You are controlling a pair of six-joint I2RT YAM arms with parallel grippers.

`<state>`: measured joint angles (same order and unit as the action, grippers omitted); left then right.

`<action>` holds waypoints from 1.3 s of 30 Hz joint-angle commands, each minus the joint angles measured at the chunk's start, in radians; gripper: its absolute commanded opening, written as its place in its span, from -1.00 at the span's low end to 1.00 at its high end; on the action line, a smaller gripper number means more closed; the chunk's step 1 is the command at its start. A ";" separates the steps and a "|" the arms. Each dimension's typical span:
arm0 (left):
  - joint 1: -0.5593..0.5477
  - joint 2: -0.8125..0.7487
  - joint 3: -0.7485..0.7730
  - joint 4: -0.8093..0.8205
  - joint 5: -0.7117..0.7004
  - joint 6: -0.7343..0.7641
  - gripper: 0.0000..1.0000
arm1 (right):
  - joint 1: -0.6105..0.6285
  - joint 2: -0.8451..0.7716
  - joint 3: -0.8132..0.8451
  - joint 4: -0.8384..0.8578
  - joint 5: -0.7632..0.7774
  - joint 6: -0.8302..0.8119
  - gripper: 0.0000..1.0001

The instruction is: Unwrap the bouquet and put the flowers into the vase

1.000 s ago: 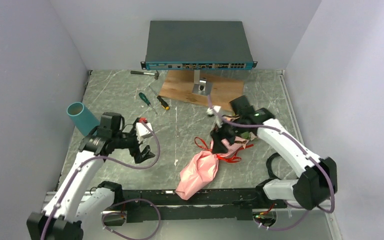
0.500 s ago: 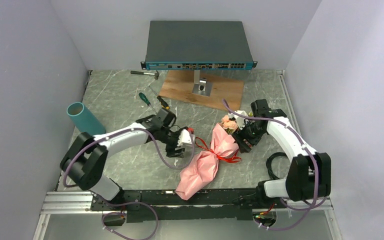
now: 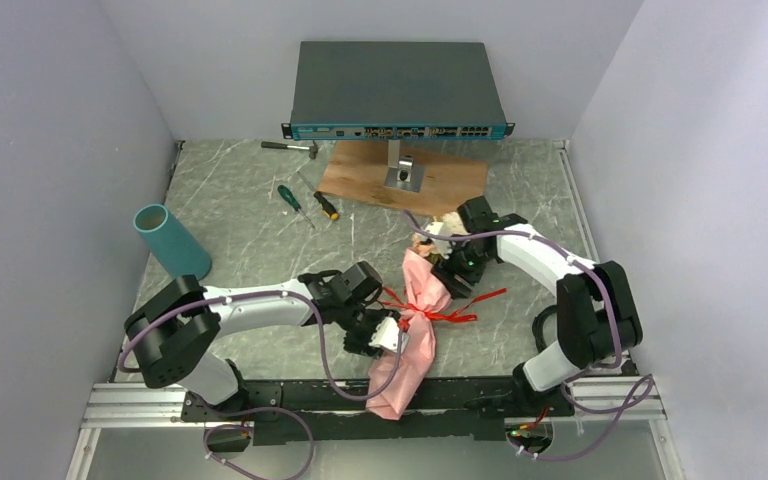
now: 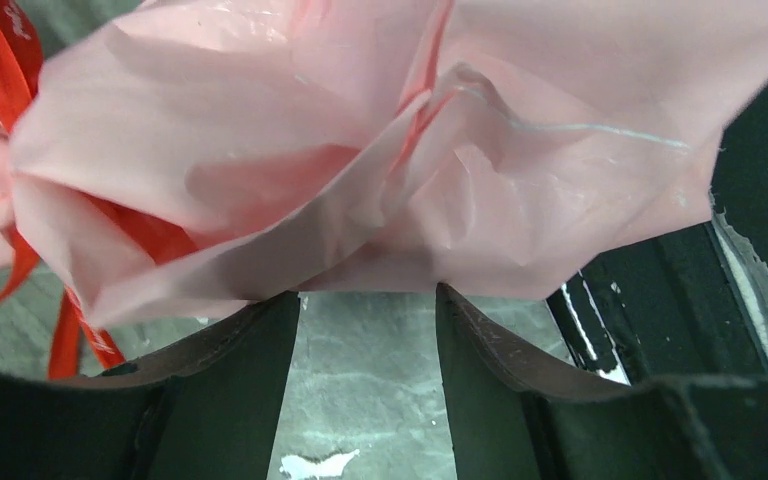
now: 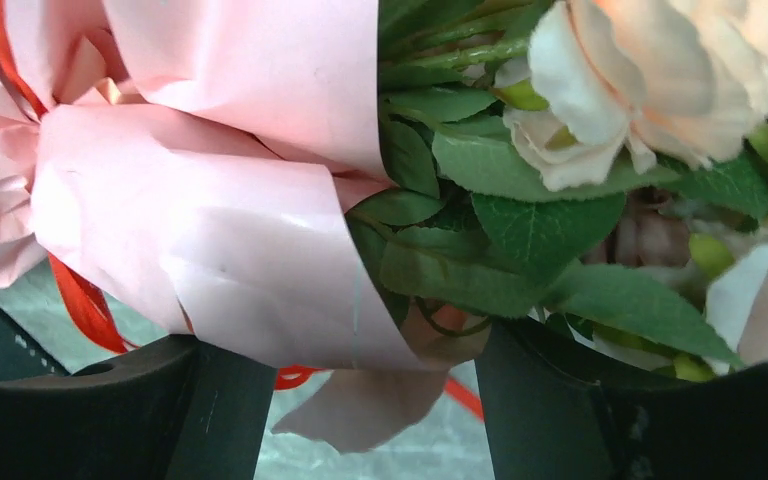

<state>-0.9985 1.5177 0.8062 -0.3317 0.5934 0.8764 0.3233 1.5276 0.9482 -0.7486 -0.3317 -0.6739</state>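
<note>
At jaw tips (2 pairs): bouquet [image 3: 412, 365]

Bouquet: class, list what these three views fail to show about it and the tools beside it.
Lower stems: all views, wrapped inside the paper.
Blooms: right wrist view, cut off by the top and right edges; top view, mostly under the right arm.
Right tool: whether it grips the bouquet; paper and leaves cover its fingertips.
Ribbon knot: left wrist view, buried in paper folds.
</note>
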 commanded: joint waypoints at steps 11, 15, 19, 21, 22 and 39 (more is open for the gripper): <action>0.318 -0.299 -0.037 -0.056 0.151 -0.052 0.20 | -0.155 -0.212 0.016 -0.100 -0.165 -0.296 0.33; 0.372 -0.262 -0.050 -0.056 0.162 0.117 0.12 | -0.164 -0.281 -0.104 -0.051 -0.136 -0.406 0.29; 0.371 -0.176 -0.031 0.064 0.166 0.155 0.04 | -0.164 -0.275 -0.163 0.019 -0.154 -0.446 0.24; 0.371 -0.123 -0.007 0.107 0.167 0.178 -0.01 | -0.164 -0.260 -0.186 0.058 -0.158 -0.470 0.22; 0.371 -0.098 0.000 0.130 0.167 0.194 -0.03 | -0.164 -0.255 -0.202 0.083 -0.159 -0.487 0.21; 0.360 0.150 0.109 0.246 0.200 0.411 -0.27 | -0.143 -0.153 -0.262 0.195 -0.242 -0.572 -0.06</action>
<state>-0.6281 1.6272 0.8654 -0.1425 0.7387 1.2221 0.1677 1.3655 0.6971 -0.5846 -0.5102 -1.2060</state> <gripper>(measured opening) 0.380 0.484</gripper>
